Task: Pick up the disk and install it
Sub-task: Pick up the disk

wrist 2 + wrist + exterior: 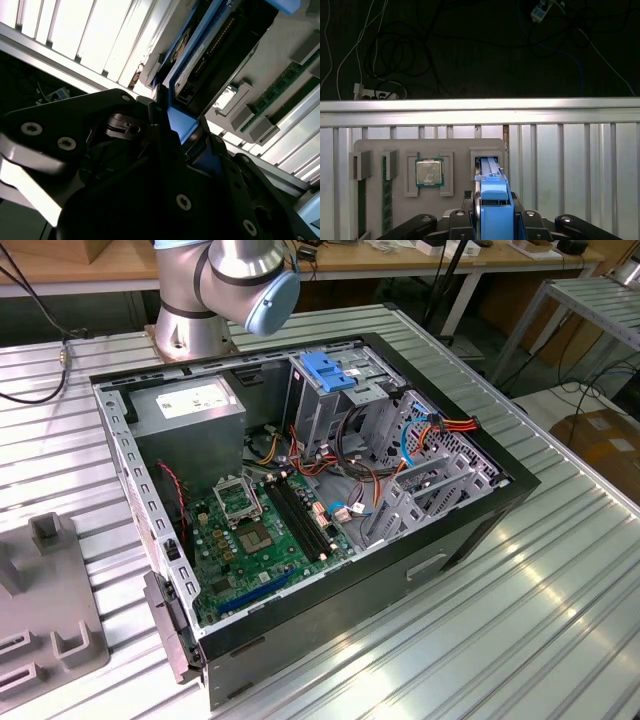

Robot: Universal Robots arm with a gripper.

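One slatted bench (560, 570) carries open case (330, 612) and grey tray (455, 146). Hand (495, 199) sits over tray, clenched on blue frame of disk (197, 54). Disk upright, far end in tray slot, outside case. Likely risks:
- off-axis pull jams frame against slot walls
- narrow grip on plastic edge lets disk pivot or slip
- tray lifts with disk, disturbing CPU (429, 172) and RAM (386, 192) in neighbouring slots

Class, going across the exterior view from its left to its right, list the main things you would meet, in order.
grey holder block → grey box with white sticker → blue handle piece → red and orange cables → cardboard box
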